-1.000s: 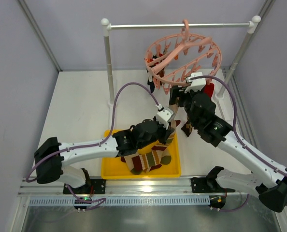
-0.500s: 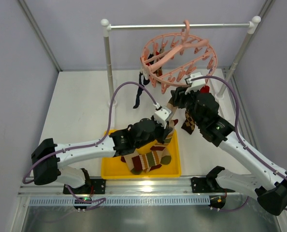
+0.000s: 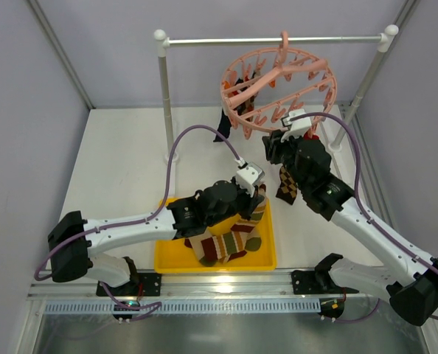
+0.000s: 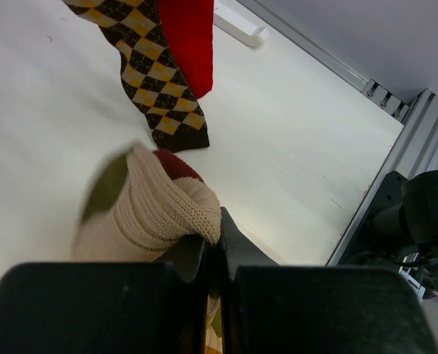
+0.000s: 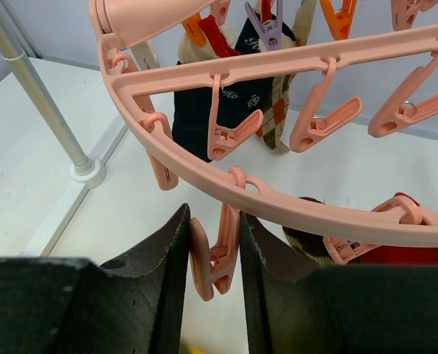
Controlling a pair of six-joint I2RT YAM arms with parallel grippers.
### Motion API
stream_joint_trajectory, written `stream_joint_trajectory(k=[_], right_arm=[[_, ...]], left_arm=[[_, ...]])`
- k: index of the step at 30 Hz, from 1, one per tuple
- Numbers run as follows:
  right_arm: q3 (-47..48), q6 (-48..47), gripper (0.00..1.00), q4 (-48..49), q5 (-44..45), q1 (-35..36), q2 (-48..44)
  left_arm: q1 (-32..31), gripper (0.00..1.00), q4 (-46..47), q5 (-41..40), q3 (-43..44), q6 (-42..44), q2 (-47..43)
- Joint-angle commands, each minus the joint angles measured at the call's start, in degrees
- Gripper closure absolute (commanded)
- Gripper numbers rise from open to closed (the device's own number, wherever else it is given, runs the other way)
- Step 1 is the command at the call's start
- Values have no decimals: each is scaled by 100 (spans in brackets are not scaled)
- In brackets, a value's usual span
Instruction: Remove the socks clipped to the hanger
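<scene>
Beneath hanger (image 5: 293,205), right end effector (image 5: 213,221) seemingly pinches clip (image 5: 211,264); left end effector (image 4: 213,243) grips sock (image 4: 153,210).

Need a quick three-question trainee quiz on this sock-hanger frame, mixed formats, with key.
1. True or false: the left gripper is clamped on the plain red sock.
2. What sits between the right gripper's fingers? A) white metal rail B) small salmon-pink plastic clip of the round hanger C) argyle sock
3. What colour is the flat plastic tray below the left arm?
Key: 1 false, it pinches the tan ribbed knit sock. 2 B. 3 yellow.
</scene>
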Motion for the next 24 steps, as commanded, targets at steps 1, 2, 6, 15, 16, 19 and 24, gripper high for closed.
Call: stream_joint_trajectory(k=[1, 2, 6, 15, 16, 19, 24], right_arm=[[-77, 49, 96, 372, -159, -30, -68], [-121, 75, 96, 398, -203, -57, -95], [-148, 110, 96, 355, -291, -92, -244], [-209, 101, 15, 91, -309, -83, -402], [-261, 101, 14, 82, -274, -92, -446], [-428, 110, 13, 82, -195, -83, -612], [-771, 163, 7, 73, -28, -83, -938]], left_arm=[[18, 100, 88, -57, 6, -17, -225], [26, 100, 79, -84, -3, -17, -225], [27, 100, -26, -190, -47, -61, -259], [44, 100, -255, -156, -899, 255, -1304], [53, 100, -360, -42, -1030, 308, -1610], [88, 100, -1036, 730, -1163, 501, -2147], [132, 100, -2414, 1305, -1172, 370, -2466]])
